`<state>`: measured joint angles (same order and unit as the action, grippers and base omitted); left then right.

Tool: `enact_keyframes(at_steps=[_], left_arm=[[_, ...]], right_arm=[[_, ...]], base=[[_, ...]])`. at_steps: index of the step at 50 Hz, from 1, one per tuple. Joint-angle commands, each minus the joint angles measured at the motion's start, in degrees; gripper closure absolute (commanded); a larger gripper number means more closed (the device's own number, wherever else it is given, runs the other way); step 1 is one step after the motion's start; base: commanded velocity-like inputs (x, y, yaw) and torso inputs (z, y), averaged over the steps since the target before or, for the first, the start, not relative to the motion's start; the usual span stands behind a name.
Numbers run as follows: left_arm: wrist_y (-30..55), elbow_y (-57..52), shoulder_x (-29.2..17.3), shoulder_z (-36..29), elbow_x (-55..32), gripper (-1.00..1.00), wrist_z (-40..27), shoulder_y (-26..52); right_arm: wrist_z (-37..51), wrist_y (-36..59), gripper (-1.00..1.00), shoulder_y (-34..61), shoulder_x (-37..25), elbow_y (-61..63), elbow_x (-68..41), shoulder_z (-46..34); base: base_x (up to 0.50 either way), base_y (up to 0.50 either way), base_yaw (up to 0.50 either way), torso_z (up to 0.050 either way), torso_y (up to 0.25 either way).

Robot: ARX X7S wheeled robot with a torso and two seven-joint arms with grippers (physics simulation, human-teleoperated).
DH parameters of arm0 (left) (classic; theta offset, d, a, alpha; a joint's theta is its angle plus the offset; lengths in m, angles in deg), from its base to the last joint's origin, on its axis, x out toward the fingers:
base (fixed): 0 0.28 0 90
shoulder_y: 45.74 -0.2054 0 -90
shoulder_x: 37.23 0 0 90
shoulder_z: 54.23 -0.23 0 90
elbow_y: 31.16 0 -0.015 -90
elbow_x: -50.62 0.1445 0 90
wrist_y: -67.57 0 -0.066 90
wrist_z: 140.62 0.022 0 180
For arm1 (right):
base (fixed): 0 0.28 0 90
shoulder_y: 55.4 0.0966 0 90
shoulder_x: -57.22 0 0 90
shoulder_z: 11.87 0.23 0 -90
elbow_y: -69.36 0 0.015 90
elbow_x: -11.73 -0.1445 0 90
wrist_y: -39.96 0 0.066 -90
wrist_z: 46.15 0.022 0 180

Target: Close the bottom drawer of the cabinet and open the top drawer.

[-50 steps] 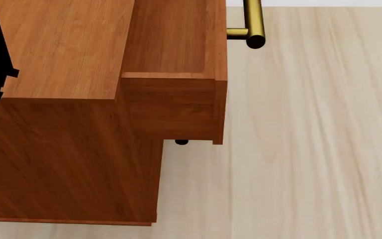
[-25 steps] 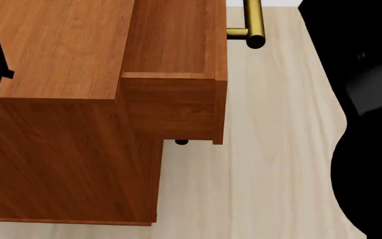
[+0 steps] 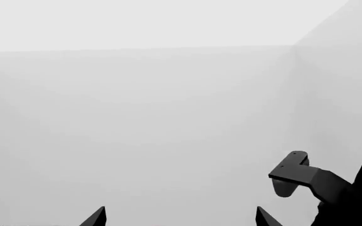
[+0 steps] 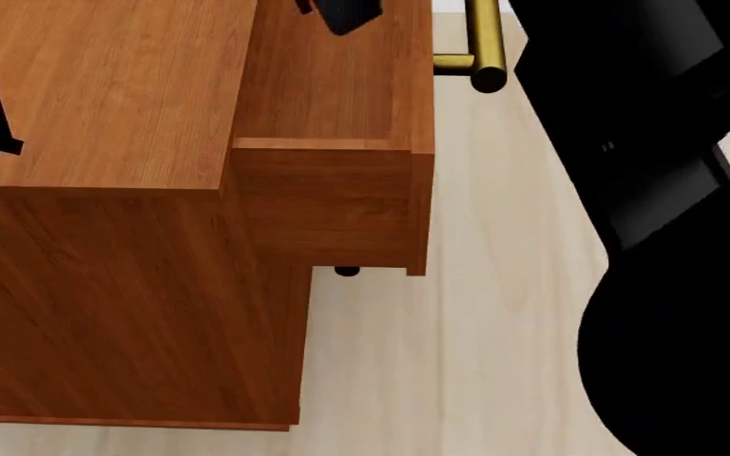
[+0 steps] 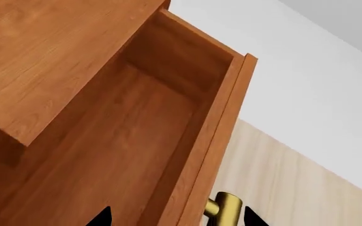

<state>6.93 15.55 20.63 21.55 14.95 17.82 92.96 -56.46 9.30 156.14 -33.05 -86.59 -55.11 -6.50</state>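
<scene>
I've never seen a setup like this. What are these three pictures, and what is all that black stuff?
These are simulator renders from a two-armed robot. The head view looks down on a reddish-brown cabinet with its top drawer pulled out, showing a brass handle. The big black shapes are the robot's own two arms. The right wrist view looks past the right claw into that empty drawer. The left wrist view shows only the left claw and another black part of the robot against a blank pale wall. Neither claw holds anything; both stand open.

No text, label, brand, number or sign can be read on the cabinet [image 4: 124, 190] or anywhere around it.
</scene>
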Motion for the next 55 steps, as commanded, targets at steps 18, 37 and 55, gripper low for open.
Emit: enact_keyframes(at_steps=[18,37,55], left_arm=[[-1.0,0.5,-0.4,0.2,0.1,-1.0,0.0,-0.7],[-1.5,0.6,-0.4,0.1,0.1,-1.0,-0.1,-1.1],[-1.8,1.0,-0.4,0.1,-0.1,-1.0,-0.1,-0.8]], right_arm=[[-2.6,0.6,-1.0,-3.9,0.3,-1.7,2.7,-1.2],[-6.7,1.4,-1.0,-5.4,0.2,-6.8,12.6,-1.7],[-10.5,4.3,-1.0,-5.6,-2.4,-8.9,29.9,9.1]], base=[[0.0,0.0,0.0,0.0,0.0],[0.0,0.0,0.0,0.0,-0.002],[0.0,0.0,0.0,0.0,-0.006]])
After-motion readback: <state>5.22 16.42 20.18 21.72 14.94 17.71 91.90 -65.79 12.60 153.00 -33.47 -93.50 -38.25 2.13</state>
